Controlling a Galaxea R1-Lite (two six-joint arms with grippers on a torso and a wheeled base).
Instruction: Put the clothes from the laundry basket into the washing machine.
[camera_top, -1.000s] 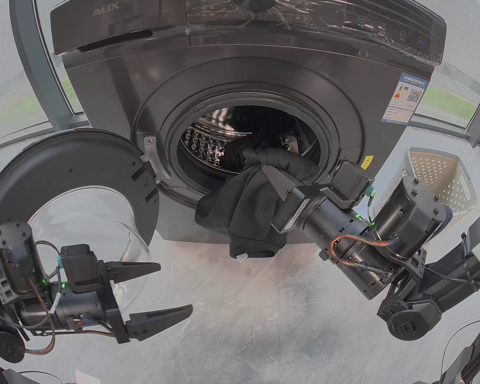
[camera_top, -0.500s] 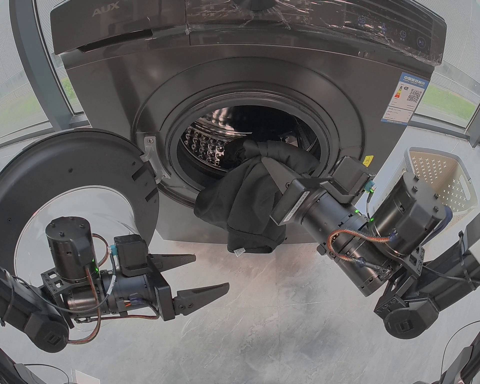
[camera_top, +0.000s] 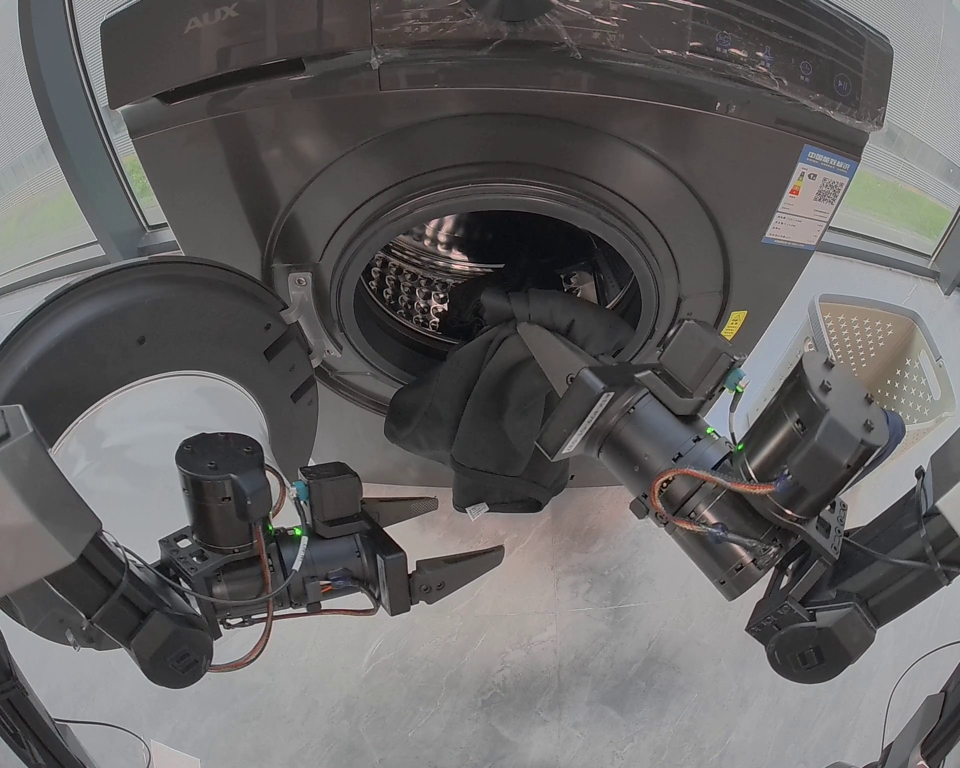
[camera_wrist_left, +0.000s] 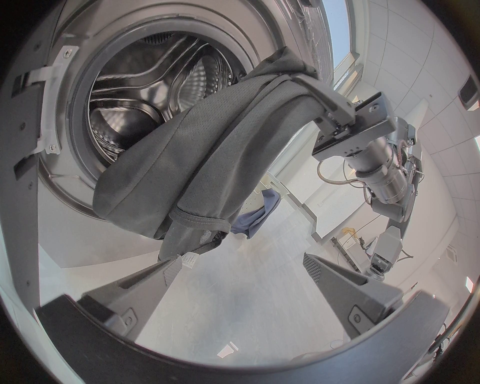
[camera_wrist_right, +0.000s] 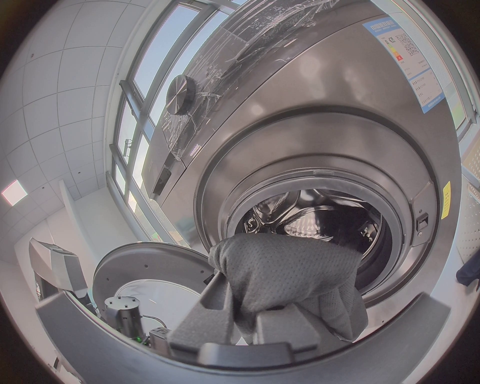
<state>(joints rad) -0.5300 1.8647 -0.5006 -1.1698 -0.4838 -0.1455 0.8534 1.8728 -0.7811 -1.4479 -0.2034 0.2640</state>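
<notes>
A dark grey garment (camera_top: 480, 400) hangs from my right gripper in front of the washing machine's (camera_top: 500, 120) round opening (camera_top: 430, 280), dangling toward the floor. My right gripper (camera_top: 535, 345) is shut on the garment's (camera_wrist_right: 285, 270) upper fold at the opening's right side. My left gripper (camera_top: 465, 530) is open and holds nothing, low over the floor, just below and left of the garment's (camera_wrist_left: 200, 150) hanging hem. The white laundry basket (camera_top: 890, 350) stands at the right of the machine, with a blue cloth (camera_wrist_left: 260, 210) hanging from it.
The machine's round door (camera_top: 150, 320) is swung wide open to the left, close behind my left arm. Pale floor (camera_top: 560, 640) stretches in front of the machine. Windows run behind the machine on both sides.
My left arm has swung right and forward, bringing its open gripper under the hanging garment. The right gripper has stayed in place with the garment.
</notes>
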